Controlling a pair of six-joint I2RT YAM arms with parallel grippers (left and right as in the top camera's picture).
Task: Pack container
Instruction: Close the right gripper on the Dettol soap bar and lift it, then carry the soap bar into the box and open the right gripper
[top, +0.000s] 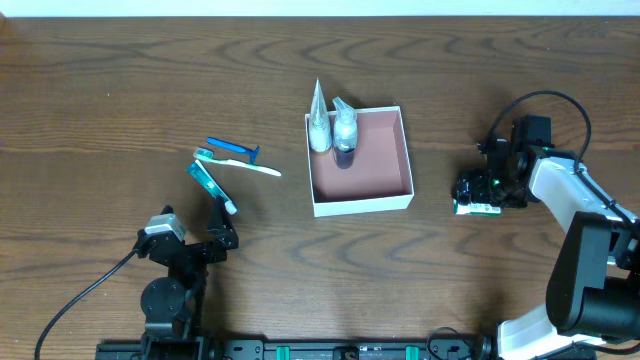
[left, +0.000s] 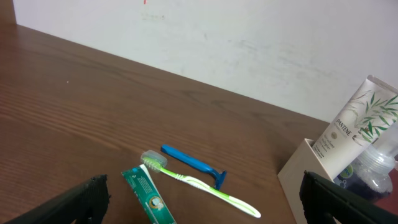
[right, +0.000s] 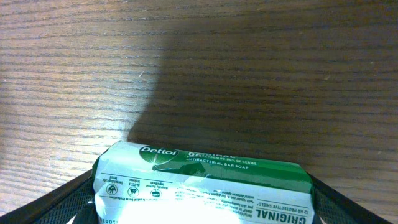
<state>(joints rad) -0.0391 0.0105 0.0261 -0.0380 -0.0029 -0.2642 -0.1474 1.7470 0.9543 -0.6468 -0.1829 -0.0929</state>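
The container (top: 362, 205), a shallow square box with white walls and a pink-brown inside, sits mid-table. A white tube (top: 319, 125) and a small clear bottle (top: 345, 130) stand in its far left corner. My right gripper (top: 480, 190) is to the right of the box, shut on a green and white Dettol soap bar (right: 202, 186) low at the table. My left gripper (top: 222, 235) is open and empty at the front left. A green toothpaste tube (left: 149, 196), a green toothbrush (left: 199, 185) and a blue razor (left: 193, 163) lie just ahead of it.
In the left wrist view the container's far left corner (left: 298, 171) shows at the right, with the tube (left: 357, 127) and the bottle (left: 373, 165) above it. A black cable (top: 80, 300) trails from the left arm at the front left edge.
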